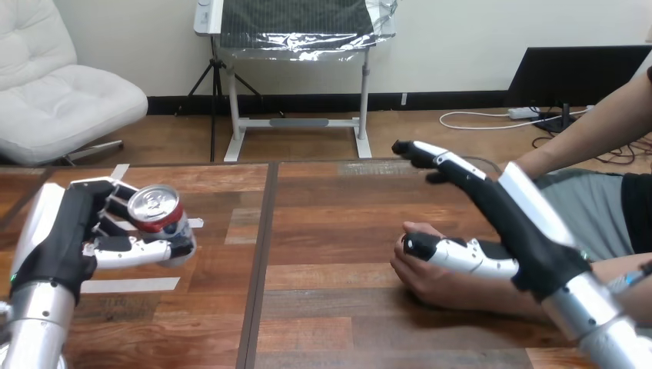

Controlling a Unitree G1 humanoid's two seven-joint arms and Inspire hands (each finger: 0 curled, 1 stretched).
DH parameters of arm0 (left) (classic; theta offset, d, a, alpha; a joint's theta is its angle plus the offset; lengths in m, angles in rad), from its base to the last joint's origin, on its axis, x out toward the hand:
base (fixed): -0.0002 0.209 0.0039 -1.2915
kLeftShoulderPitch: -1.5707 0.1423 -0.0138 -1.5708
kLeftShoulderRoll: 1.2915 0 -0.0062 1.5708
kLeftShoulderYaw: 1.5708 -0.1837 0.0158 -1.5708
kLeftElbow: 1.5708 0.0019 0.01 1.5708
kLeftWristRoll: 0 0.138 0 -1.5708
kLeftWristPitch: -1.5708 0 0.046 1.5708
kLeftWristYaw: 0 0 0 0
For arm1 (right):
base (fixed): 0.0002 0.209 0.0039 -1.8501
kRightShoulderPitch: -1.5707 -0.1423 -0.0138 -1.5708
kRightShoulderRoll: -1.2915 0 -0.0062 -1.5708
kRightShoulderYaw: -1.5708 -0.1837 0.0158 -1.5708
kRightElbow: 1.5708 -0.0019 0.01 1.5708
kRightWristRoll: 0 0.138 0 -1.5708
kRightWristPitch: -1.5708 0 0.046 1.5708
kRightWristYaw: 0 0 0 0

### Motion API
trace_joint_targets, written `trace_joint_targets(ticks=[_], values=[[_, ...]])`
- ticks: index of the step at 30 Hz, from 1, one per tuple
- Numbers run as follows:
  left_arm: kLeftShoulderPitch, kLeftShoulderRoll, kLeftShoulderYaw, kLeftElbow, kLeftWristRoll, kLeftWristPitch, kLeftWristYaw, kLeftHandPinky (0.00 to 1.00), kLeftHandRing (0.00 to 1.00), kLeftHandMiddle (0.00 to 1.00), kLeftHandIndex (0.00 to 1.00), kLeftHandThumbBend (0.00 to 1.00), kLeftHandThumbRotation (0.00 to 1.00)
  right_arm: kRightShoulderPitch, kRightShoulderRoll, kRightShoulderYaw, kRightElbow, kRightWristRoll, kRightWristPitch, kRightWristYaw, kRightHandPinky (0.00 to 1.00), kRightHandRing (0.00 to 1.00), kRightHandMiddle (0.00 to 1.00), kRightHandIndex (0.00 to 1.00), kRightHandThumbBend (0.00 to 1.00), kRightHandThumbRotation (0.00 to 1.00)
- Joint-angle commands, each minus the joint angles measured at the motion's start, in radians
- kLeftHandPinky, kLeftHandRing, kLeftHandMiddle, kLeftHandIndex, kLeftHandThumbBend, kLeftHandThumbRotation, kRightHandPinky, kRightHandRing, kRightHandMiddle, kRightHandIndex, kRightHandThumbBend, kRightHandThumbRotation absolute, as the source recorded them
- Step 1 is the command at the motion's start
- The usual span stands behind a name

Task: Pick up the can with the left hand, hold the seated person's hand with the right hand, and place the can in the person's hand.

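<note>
Can (158, 209): white and blue body with a red band at the top, silver lid, at left side of desk (330, 231). Clamped in left hand (77, 238), fingers wrapped round the back, thumb across the front low down. Tilted, lid facing up and toward the camera. Looks lifted clear of the desk; underside contact hard to confirm. White tape strip (127, 286) on the desk just below it.

Well apart from the person's hand (421, 278), resting on the desk right of centre, loosely curled, palm not presented upward.

Right hand (515, 231) over the person's hand: thumb in the air above it, fingers straight and pointing away above it, nothing enclosed. Not a hold yet, only hovering.

Judged stage: pickup done, hold step incomplete, handover not begun.

Risks:
- Tilted can plus long carry across the desk: slip in the grip, spill if opened.
- Closing the right fingers with the person's hand off-centre: pinch, or a miss grabbing air.
- Person's hand curled or palm-down at delivery: nowhere to seat the can, likely roll off onto the desk.
- Left arm path crossing the raised right fingers: collision.
</note>
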Motion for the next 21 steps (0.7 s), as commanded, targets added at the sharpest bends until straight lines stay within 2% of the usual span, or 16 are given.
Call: trace_joint_targets(ticks=[1, 13, 21], values=[[-0.068, -0.012, -0.012, -0.081, -0.006, 0.006, -0.012, 0.26, 0.31, 0.37, 0.43, 0.72, 0.0, -0.106, -0.043, -0.028, 0.038, -0.016, -0.012, -0.024, 0.83, 0.89, 0.9, 0.88, 0.93, 0.83], [-0.079, -0.026, -0.03, -0.128, 0.01, 0.046, -0.045, 0.26, 0.3, 0.36, 0.42, 0.73, 0.0, -0.182, -0.121, -0.026, 0.115, -0.08, -0.006, -0.043, 0.83, 0.89, 0.9, 0.9, 0.92, 0.77], [-0.083, -0.03, -0.038, -0.14, -0.001, 0.047, -0.067, 0.25, 0.3, 0.36, 0.42, 0.71, 0.0, -0.23, -0.171, -0.012, 0.167, -0.105, 0.01, -0.022, 0.84, 0.9, 0.91, 0.91, 0.98, 0.68]])
